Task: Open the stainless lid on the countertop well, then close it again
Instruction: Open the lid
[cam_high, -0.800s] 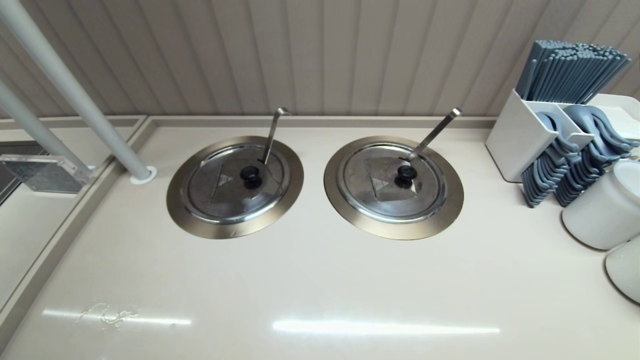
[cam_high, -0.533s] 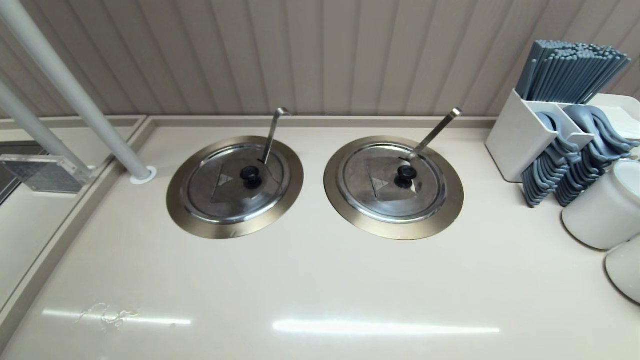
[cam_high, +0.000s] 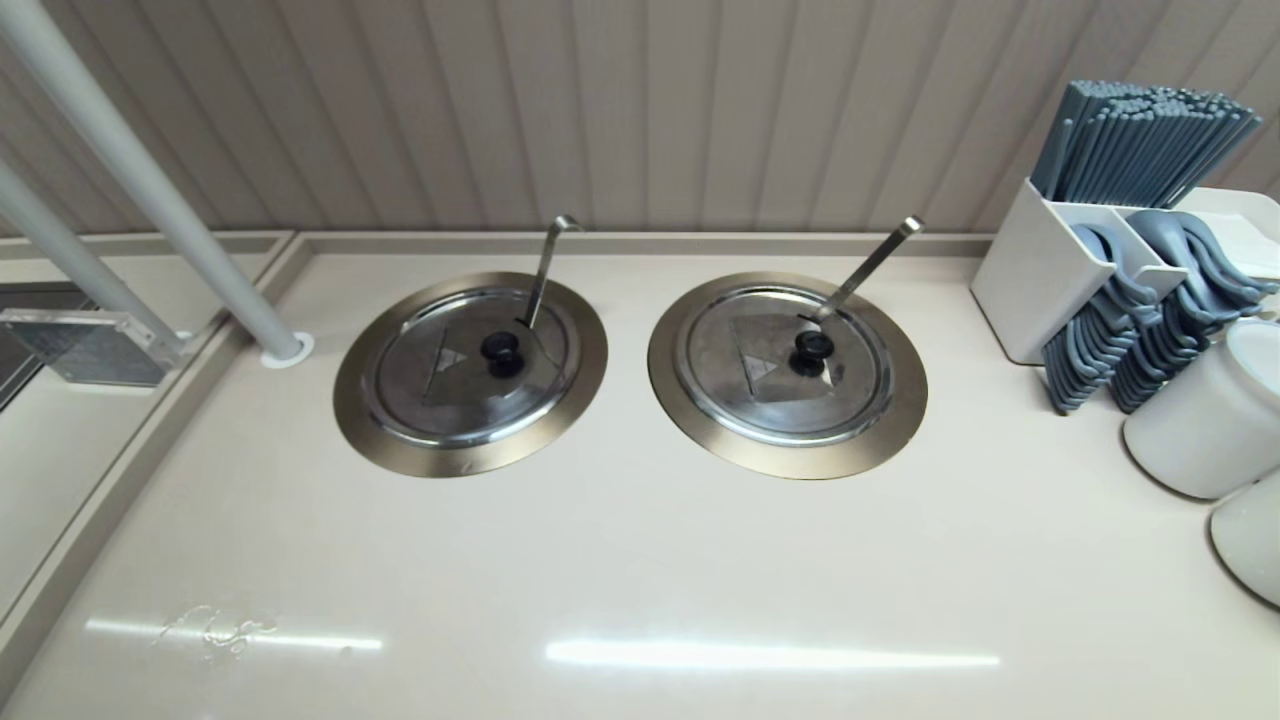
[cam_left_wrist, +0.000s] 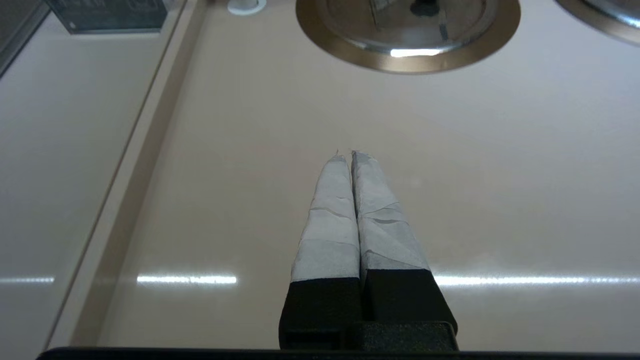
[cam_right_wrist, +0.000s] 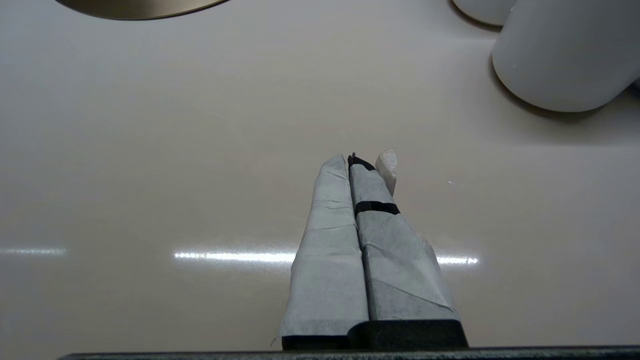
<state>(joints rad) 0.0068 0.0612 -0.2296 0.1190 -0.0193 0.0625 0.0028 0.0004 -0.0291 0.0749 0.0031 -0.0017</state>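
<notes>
Head view: stainless lid (cam_high: 470, 365) sits seated on the countertop well (cam_high: 375, 425), left-of-centre tabletop (cam_high: 640, 580). Twin lid (cam_high: 782, 365) looks near identical; you could grab the wrong knob.

Left wrist: left end effector (cam_left_wrist: 345, 154) clenched, empty, hanging short of the well.

Right wrist: right end effector (cam_right_wrist: 352, 160) clenched, empty, near white cup (cam_right_wrist: 565, 55).

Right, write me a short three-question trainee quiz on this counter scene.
1. True or false: the lid sits shut on the well.
2. Which ladle has the hooked end? A only the left ladle; B both ladles.
3. Fill in: the left hand and the right hand are both ____, holding nothing.

Key: 1 true; 2 B; 3 shut.
</notes>
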